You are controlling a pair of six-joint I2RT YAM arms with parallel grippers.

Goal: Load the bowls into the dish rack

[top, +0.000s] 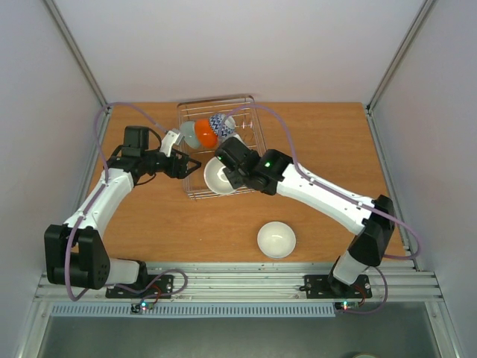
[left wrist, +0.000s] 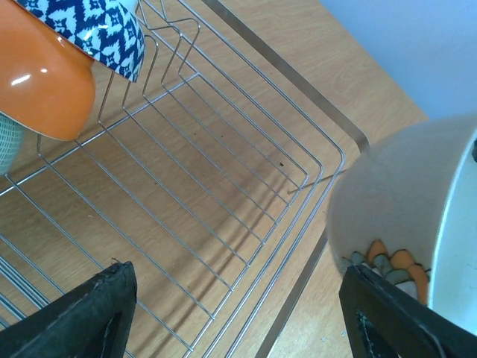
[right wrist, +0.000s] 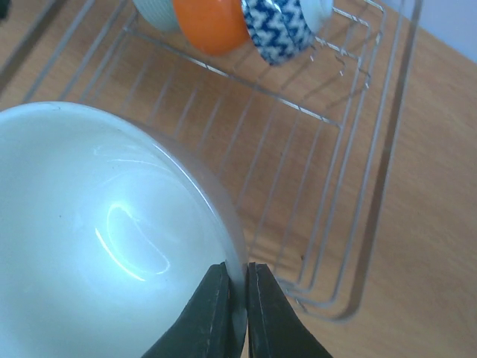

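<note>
My wrist view crops the white bowl (right wrist: 97, 239); the right end effector (right wrist: 237, 309) pinches its rim over the dish rack (right wrist: 381, 171). The left end effector (left wrist: 237, 283) gapes empty.

The right gripper (right wrist: 238, 273) pinches the rim of a white bowl (right wrist: 97, 239) over the dish rack (right wrist: 387, 149); the orange bowl (right wrist: 212, 22) and zigzag bowl (right wrist: 276, 28) stand on edge at its far end

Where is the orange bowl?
Top view: the orange bowl stands at the back of the dish rack, between the blue-green bowl (left) and the zigzag bowl (right).
</note>
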